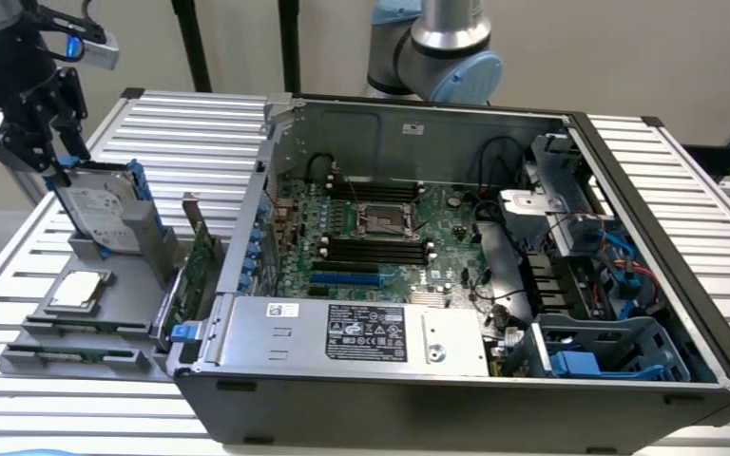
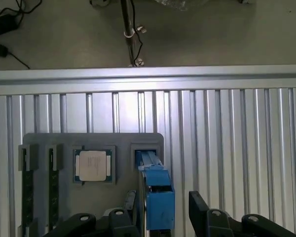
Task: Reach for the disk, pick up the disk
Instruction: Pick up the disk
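One gripper (image 1: 46,152) hangs at the exterior view's upper left, right above the one disk (image 1: 96,211), its jaws spread wide and holding nothing. The disk stands on edge in a slot of the one grey holder (image 1: 105,261), at the exterior view's left, on the slatted table (image 1: 201,123) beside the one open case (image 1: 467,389). In the wrist view the gripper (image 2: 163,205) straddles the top of the disk (image 2: 157,197). One of its two fingers (image 2: 197,210) stands apart from the blue rail, and the other sits just beside it; whether that one touches I cannot tell. The holder (image 2: 64,140) also carries one square chip (image 2: 92,165), lying flat, and two dark sticks (image 2: 27,190) in side-by-side slots. One green card (image 1: 195,271) stands on edge between holder and case
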`<state>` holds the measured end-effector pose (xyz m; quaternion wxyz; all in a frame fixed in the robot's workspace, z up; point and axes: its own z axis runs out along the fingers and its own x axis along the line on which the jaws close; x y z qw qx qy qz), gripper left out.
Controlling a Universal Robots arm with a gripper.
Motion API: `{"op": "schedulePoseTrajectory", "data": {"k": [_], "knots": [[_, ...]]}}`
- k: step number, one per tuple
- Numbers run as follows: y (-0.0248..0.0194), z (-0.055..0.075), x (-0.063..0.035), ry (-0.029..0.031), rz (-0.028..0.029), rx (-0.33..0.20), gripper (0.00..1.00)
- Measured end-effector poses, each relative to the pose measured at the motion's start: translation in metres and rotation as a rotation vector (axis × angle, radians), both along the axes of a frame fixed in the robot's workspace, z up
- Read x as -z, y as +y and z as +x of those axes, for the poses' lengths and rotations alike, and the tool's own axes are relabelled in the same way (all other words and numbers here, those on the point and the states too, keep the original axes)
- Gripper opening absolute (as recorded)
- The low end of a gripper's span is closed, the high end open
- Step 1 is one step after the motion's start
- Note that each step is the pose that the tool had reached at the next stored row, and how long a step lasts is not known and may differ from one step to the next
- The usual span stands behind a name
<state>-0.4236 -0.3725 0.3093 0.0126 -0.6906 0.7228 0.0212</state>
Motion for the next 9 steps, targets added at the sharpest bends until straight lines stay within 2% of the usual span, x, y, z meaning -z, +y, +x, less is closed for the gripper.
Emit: {"op": "schedulePoseTrajectory", "data": {"k": [5,9], "knots": [[0.0000,-0.0003,0.0085,0.0002,-0.0008,0.000,0.54],[0.0000,-0.0004,0.0104,0.0003,-0.0010,-0.001,0.54]]}}
